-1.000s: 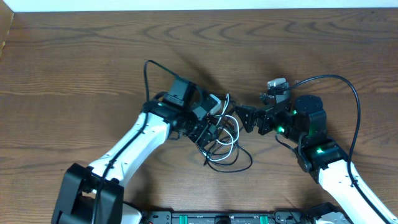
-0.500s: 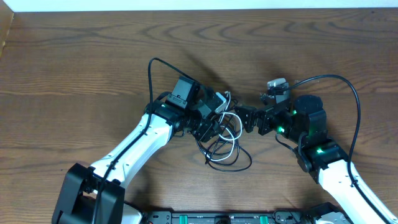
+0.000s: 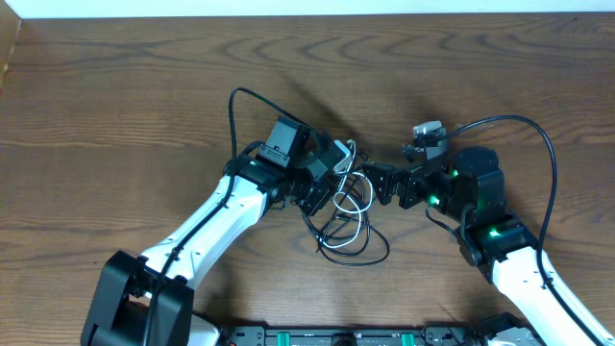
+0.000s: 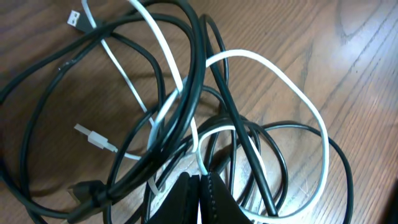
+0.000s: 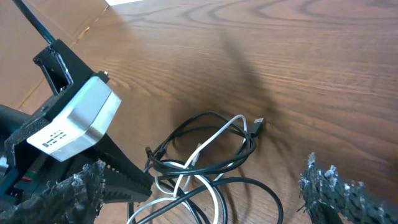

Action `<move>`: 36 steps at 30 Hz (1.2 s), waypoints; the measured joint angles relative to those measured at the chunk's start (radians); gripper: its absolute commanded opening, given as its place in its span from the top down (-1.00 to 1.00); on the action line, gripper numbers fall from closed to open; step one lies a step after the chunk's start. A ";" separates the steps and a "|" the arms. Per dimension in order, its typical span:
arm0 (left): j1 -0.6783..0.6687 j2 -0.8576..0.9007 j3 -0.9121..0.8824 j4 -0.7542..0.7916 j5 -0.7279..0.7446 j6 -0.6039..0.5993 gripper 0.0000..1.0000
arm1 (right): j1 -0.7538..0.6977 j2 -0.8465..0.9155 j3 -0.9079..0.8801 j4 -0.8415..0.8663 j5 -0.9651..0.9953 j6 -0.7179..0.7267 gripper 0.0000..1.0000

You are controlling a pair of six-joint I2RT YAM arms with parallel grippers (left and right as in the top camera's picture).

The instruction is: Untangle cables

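The cables (image 3: 348,223) lie in a small tangled bundle at the table's middle, between the two arms. A thin black cable (image 4: 199,68) loops over and under a white cable (image 4: 292,93), whose small plug (image 4: 93,137) rests on the wood. My left gripper (image 4: 200,186) is down in the bundle's left side, shut on a strand of the white cable. From above, the left gripper (image 3: 327,197) covers that part of the tangle. My right gripper (image 5: 202,186) hangs open over the bundle's right side, with the black cable (image 5: 205,118) and white cable (image 5: 217,134) below its fingers, untouched.
The thick black lead (image 3: 231,120) of the left arm arcs up behind its wrist. The right arm's lead (image 3: 548,154) curves round on the right. The left wrist's silver camera box (image 5: 74,121) sits close to the right gripper's left finger. Brown wooden table (image 3: 115,96) all round.
My left gripper has slid slightly right into the bundle and closed from open onto the white strand. The right gripper stays open and still.
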 measured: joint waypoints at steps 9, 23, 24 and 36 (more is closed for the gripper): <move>0.000 -0.171 0.000 0.059 0.000 -0.060 0.85 | 0.000 0.000 0.000 -0.014 0.000 0.000 -0.98; 0.000 -0.495 0.003 0.100 0.000 -0.084 0.85 | 0.000 0.000 0.000 -0.035 0.000 0.000 -0.99; 0.000 -0.497 0.004 0.100 0.000 -0.084 0.85 | 0.000 0.000 0.000 -0.037 0.000 0.000 -0.99; 0.000 -0.485 0.003 0.059 -0.024 -0.084 0.44 | 0.000 0.000 0.000 -0.038 0.000 0.000 -0.99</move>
